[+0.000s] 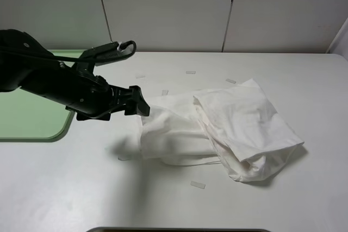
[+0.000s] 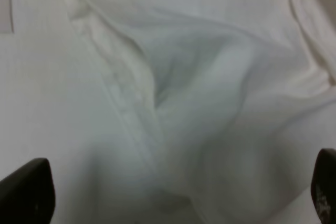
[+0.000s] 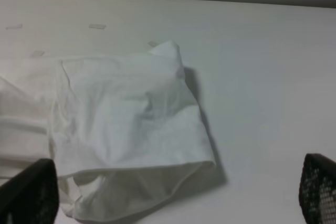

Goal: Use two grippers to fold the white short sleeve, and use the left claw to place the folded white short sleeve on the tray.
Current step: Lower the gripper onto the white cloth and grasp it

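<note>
Half-folded shirt lies centre-right of the high view, tray at left edge. L gripper spread wide at shirt's left hem, gripping nothing; R gripper also released. Step: prob. pickup. Next: L pinches all layers.

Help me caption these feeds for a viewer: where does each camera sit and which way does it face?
Exterior high: high at the near side, looking down across the table at the shirt, tray and wall; the left arm and left gripper show.
Left wrist: behind the open fingertips, close over the shirt.
Right wrist: behind the open right gripper, farther back, facing the shirt.
Shared: the shirt.
</note>
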`<state>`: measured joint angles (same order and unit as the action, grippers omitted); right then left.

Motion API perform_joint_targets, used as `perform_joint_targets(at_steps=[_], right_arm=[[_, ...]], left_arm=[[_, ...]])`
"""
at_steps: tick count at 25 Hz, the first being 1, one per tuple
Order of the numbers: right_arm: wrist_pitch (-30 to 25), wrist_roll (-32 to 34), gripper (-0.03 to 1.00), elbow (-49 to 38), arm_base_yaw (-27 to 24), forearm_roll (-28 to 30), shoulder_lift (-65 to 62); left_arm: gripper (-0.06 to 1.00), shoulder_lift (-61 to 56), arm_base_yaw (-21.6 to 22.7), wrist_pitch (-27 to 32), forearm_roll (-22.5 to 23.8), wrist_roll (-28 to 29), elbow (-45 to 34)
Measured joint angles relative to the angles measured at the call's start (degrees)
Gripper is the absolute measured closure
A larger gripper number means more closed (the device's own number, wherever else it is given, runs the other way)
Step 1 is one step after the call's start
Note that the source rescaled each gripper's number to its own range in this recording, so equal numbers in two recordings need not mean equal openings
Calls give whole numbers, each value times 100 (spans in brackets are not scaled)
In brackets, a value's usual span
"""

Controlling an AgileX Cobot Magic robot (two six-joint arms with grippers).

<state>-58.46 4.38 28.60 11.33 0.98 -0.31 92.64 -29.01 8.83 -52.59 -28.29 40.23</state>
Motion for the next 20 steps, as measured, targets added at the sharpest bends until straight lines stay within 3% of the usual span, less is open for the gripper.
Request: perform_joint_targets(at_steps=[10, 13, 20], right_arm=[[0, 0, -3, 0, 0, -17, 0], [0, 0, -3, 0, 0, -17, 0], [0, 0, -3, 0, 0, -17, 0]], left_arm=[[-3, 885, -246, -405, -348, 65, 25], [-3, 1453, -251, -368, -632, 66, 310], [-2, 2130, -251, -368, -679, 46, 1125]])
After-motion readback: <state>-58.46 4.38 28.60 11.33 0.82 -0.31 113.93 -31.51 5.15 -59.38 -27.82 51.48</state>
